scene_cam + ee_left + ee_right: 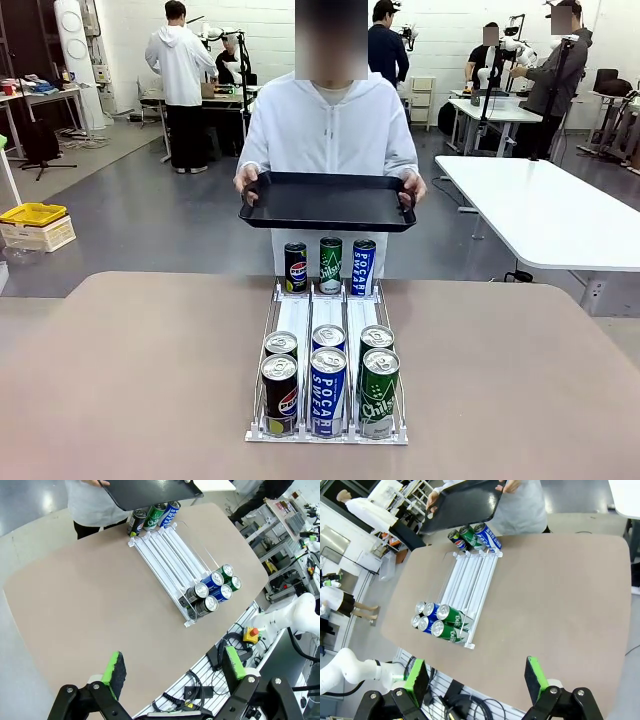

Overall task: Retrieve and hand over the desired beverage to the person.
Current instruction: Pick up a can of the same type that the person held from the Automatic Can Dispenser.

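The person [330,125] in a white hooded jacket stands at the table's far side, holding a black tray [325,203] level in both hands. A white three-lane rack [295,315] lies along the table's middle. At its near end stand Pepsi cans [279,395], Pocari Sweat cans [327,392] and green Chilsung cans [378,392], two per lane. Three more cans [331,265] stand at its far end below the tray. My left gripper [174,669] hangs open high over the near table edge, far from the rack [165,555]. My right gripper [476,680] is likewise open above the near edge, rack [467,580] ahead.
The brown table [130,380] has wide bare areas on both sides of the rack. A white table [550,210] stands at the back right and a yellow crate [32,213] on the floor at left. Cables and a red stop button [253,631] lie below the near edge.
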`<action>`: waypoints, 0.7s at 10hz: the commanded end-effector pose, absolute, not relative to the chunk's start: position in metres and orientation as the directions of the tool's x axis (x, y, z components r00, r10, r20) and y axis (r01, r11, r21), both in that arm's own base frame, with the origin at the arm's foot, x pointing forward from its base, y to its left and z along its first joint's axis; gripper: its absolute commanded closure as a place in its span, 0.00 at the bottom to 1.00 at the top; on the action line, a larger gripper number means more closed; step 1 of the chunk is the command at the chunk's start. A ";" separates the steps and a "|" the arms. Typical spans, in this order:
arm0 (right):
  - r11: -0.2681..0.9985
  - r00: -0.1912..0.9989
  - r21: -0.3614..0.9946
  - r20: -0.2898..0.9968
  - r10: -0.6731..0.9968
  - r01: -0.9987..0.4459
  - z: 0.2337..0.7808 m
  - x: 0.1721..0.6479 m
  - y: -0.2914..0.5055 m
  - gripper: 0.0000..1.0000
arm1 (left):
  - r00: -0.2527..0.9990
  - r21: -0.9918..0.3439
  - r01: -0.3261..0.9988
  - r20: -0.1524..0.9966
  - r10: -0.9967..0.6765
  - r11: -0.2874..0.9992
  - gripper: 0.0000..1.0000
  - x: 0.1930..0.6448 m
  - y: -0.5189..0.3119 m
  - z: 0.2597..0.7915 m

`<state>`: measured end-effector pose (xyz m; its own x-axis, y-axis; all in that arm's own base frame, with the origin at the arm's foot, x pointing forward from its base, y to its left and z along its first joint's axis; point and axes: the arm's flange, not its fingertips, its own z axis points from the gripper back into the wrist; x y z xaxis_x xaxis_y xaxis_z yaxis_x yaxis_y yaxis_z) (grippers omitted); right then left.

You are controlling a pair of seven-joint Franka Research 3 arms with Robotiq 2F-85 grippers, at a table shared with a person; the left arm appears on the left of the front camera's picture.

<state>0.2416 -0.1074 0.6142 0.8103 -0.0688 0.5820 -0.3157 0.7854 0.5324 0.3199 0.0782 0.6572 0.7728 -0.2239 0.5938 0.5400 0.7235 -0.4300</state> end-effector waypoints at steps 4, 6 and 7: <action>0.771 0.807 0.542 0.588 -0.063 -0.335 0.614 0.243 -0.106 0.00 | 0.762 -0.432 0.559 0.604 -0.233 0.708 0.00 0.320 0.080 0.658; 0.771 0.807 0.542 0.588 -0.063 -0.335 0.614 0.243 -0.106 0.00 | 0.762 -0.432 0.559 0.604 -0.233 0.708 0.00 0.320 0.080 0.658; 0.771 0.807 0.542 0.588 -0.063 -0.335 0.614 0.243 -0.106 0.00 | 0.762 -0.432 0.559 0.604 -0.233 0.708 0.00 0.320 0.080 0.658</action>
<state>0.2416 -0.1074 0.6142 0.8103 -0.0686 0.5820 -0.3158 0.7855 0.5322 0.3199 0.0782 0.6572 0.7728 -0.2240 0.5938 0.5401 0.7234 -0.4300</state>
